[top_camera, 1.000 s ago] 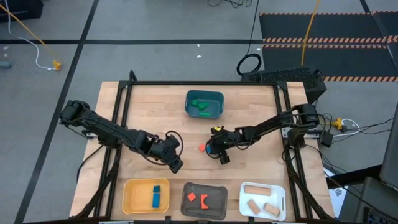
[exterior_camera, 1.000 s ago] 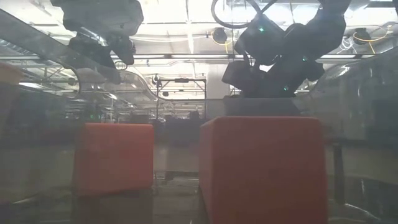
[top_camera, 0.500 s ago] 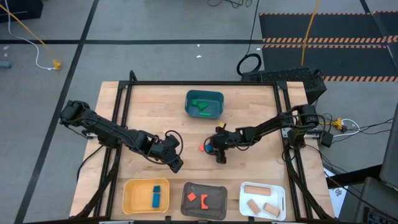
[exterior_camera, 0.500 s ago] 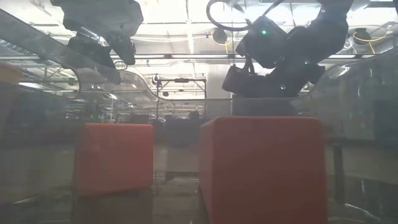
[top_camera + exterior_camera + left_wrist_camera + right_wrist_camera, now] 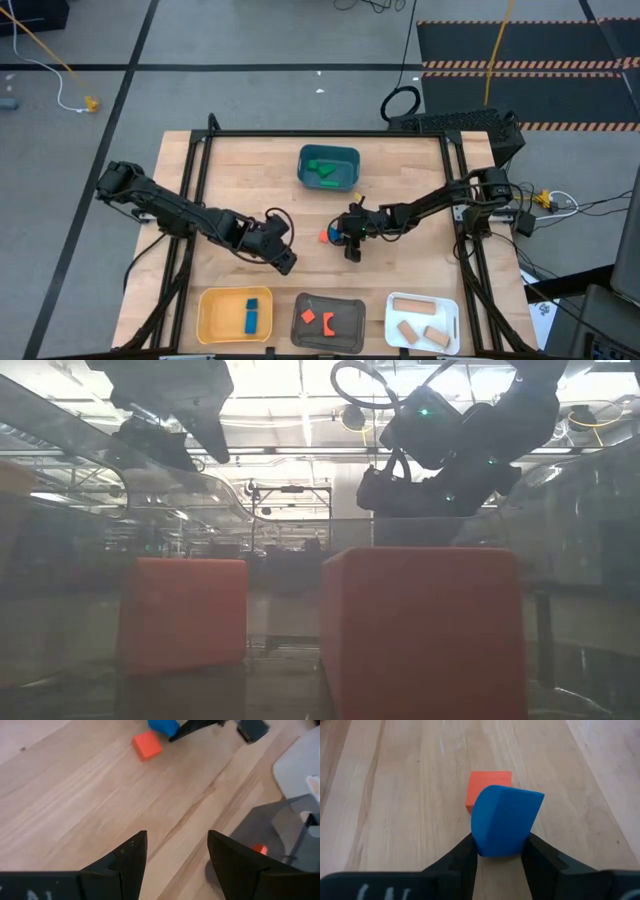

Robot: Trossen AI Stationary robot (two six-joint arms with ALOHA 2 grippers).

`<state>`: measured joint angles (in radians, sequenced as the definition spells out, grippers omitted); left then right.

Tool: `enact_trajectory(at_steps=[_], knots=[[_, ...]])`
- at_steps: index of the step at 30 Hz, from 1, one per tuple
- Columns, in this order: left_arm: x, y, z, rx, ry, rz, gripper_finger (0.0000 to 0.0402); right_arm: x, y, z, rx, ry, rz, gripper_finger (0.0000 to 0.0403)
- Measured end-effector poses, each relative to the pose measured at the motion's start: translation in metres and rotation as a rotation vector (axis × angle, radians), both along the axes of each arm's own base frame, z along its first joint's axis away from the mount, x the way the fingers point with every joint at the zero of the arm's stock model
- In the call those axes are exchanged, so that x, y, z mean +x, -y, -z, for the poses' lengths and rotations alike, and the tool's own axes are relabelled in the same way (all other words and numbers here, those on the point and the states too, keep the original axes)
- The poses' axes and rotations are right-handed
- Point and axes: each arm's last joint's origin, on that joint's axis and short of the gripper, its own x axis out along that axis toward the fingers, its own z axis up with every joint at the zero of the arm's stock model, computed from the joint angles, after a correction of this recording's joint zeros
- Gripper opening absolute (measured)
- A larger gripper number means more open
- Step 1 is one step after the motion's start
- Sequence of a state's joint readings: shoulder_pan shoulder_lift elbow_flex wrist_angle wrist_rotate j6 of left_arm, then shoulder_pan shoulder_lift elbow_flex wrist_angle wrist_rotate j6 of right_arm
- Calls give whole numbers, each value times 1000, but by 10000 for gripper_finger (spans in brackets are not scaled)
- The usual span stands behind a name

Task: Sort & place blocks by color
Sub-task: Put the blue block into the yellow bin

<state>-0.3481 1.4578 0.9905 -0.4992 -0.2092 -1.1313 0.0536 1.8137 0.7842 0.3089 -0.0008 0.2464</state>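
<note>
Right gripper (image 5: 499, 851) clamped on a blue block (image 5: 505, 820), fingers pressed to its two flanks, block tilted with one corner raised, as seen in the right wrist view. Placed at mid-tabletop (image 5: 250, 170), just beside a loose red block (image 5: 325, 238) that touches or nearly touches the blue one on the side away from the right arm's wrist. Taking that red block as landmark: teal tray (image 5: 328, 167) of green pieces beyond it toward the far edge; grey tray (image 5: 328, 322) with red pieces straight toward the near edge; yellow tray (image 5: 236, 314) toward the near edge and off to the left arm's side; white tray (image 5: 423, 320) of tan pieces toward the near edge on the right arm's side.

Deciding relation, as a judgement: yellow tray, already holding blue blocks (image 5: 252, 315), lying diagonally from the held block, across the near-left of the red block, so a lift and a carry past the left arm's reach likely called for. Clearance over the red block needed at lift-off, since hardly any gap between the two.

Left gripper (image 5: 176, 851) half open and empty, hovering over bare wood between the red block and the yellow tray; nearer to that tray than the right gripper, and possibly in the carrying path.
</note>
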Motion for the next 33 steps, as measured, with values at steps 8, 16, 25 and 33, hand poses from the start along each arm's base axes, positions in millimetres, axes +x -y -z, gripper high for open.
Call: enact_trajectory(at_steps=[8, 16, 25, 33], knots=[[5, 2, -4, 1, 64, 24, 209, 1, 0, 0, 4, 15, 2, 109], [5, 2, -4, 3, 64, 26, 209, 1, 0, 0, 3, 13, 3, 114], [5, 2, -4, 3, 63, 26, 209, 0, 6, -2, 5, 0, 14, 135], [4, 2, -4, 12, 59, 36, 209, -5, 15, -18, -57, 13, -11, 215]])
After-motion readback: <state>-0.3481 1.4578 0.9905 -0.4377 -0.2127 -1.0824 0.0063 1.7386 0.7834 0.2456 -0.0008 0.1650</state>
